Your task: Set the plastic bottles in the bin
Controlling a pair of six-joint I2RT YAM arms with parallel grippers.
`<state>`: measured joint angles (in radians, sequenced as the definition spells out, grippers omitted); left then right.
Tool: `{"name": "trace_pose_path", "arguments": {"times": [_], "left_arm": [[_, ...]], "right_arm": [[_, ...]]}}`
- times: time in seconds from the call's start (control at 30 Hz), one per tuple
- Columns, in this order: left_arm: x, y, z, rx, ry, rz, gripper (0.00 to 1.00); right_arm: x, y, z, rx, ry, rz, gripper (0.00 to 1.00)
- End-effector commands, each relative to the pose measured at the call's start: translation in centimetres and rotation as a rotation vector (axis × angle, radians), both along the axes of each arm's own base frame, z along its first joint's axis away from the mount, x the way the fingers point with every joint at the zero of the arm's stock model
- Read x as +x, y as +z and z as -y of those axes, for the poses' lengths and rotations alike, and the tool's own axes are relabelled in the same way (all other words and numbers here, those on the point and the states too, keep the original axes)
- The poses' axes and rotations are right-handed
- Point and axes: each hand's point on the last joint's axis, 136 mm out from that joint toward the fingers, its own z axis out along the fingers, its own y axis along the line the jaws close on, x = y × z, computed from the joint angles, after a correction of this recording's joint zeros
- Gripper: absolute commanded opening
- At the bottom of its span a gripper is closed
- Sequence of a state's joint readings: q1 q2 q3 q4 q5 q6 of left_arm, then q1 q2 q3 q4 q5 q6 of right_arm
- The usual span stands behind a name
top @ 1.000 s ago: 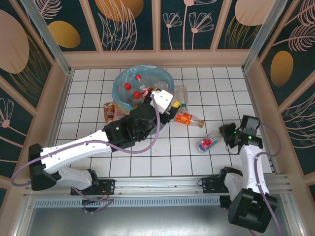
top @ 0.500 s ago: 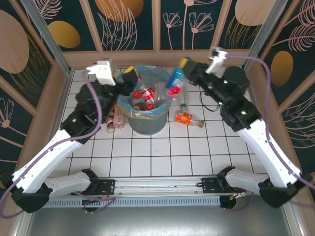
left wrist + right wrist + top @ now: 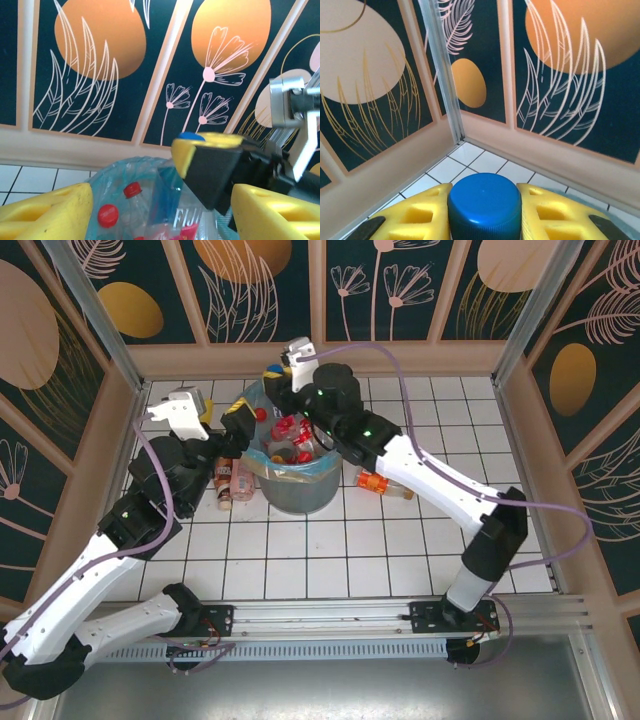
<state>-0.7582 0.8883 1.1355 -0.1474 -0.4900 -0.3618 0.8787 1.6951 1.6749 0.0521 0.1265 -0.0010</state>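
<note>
Tiled floor is bearing an orange-label bottle (image 3: 385, 483) right of the bin (image 3: 300, 496) and more bottles (image 3: 232, 478) left of it, several bottles (image 3: 290, 428) are sitting inside, right gripper (image 3: 274, 373) is clamping a blue-capped bottle (image 3: 485, 205) above the rim, left gripper (image 3: 237, 424) is hanging wide, empty.

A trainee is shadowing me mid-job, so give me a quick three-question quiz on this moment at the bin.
1. True or false: the right arm has its jaws shut on a blue-capped bottle.
2. Fill in: the left arm, beside the bin, has its jaws ___.
3. Where does the orange-labelled bottle lie? A: inside the bin. B: on the tiles, right of the bin. C: in the left arm's jaws.
Key: 1 true; 2 open; 3 B.
</note>
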Motion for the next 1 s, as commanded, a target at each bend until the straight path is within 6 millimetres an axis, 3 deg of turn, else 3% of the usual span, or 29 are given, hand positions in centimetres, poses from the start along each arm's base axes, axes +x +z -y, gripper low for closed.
{"name": "trace_pose_path", "arguments": {"times": [0.0,0.33,0.43,0.53,0.67,0.73,0.83,0.97], "left_arm": [[0.1,-0.3,-0.7,0.001,0.040,0.001,0.74],[-0.2,-0.4,-2.3,-0.005,0.105,0.026,0.74],[-0.3,-0.4,-2.6,-0.005,0.113,0.027,0.74],[-0.2,-0.8,-2.4,0.003,0.108,0.019,0.74],[-0.1,-1.4,-2.1,0.006,0.102,0.011,0.75],[0.1,-1.5,-2.0,0.007,0.101,0.010,0.75],[0.3,-1.6,-1.7,0.014,0.098,0.008,0.75],[0.6,-1.6,-1.3,0.015,0.089,0.008,0.75]], "right_arm": [[0.4,1.9,-0.9,-0.005,0.006,0.078,0.00],[1.0,0.9,-2.7,0.032,0.039,0.101,0.00],[1.4,-1.8,-3.0,-0.015,0.038,0.058,0.00],[1.4,-5.7,-2.6,-0.051,0.047,-0.004,0.00],[1.1,-11.2,-0.9,-0.083,0.039,-0.103,0.00],[1.0,-12.5,0.0,-0.078,0.034,-0.138,0.00],[1.0,-12.6,1.0,-0.062,0.025,-0.155,0.00],[1.0,-9.5,0.8,-0.037,0.039,-0.105,0.00]]}}
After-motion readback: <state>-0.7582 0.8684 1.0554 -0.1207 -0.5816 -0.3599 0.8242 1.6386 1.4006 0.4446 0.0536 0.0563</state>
